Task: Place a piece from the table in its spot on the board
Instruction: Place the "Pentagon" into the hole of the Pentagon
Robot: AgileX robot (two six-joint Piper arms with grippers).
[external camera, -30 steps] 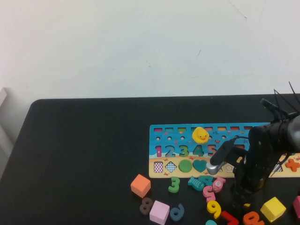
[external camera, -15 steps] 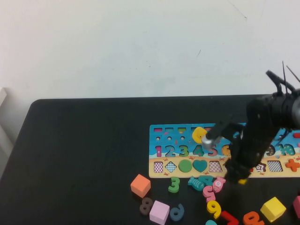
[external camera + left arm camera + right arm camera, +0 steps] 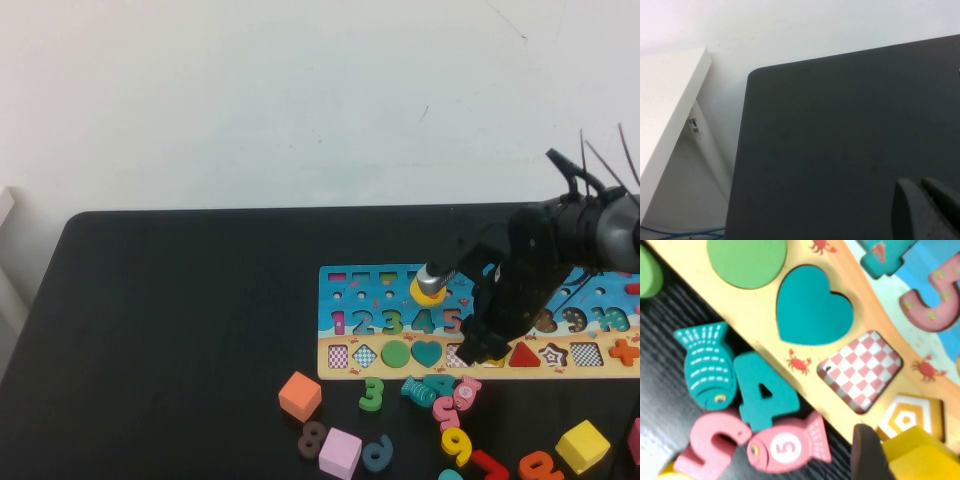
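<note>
Yellow pentagon carried over its slot on the puzzle board

On the black table (image 3: 180,330), the puzzle board (image 3: 350,275) lies right; the right gripper (image 3: 487,352) clamps the yellow pentagon piece (image 3: 920,460) beside the pentagon slot (image 3: 910,417), ready for seating. Left gripper (image 3: 927,210) parked left, shut and empty.

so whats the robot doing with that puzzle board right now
The right gripper hangs over the tan lower strip of the board, holding the small yellow piece in its jaws. The piece sits right beside the empty pentagon slot, next to the pink checkered slot, but is not yet in. Loose numbers and fish lie on the table in front of the board. The left gripper is parked over bare table, away from the board.
</note>
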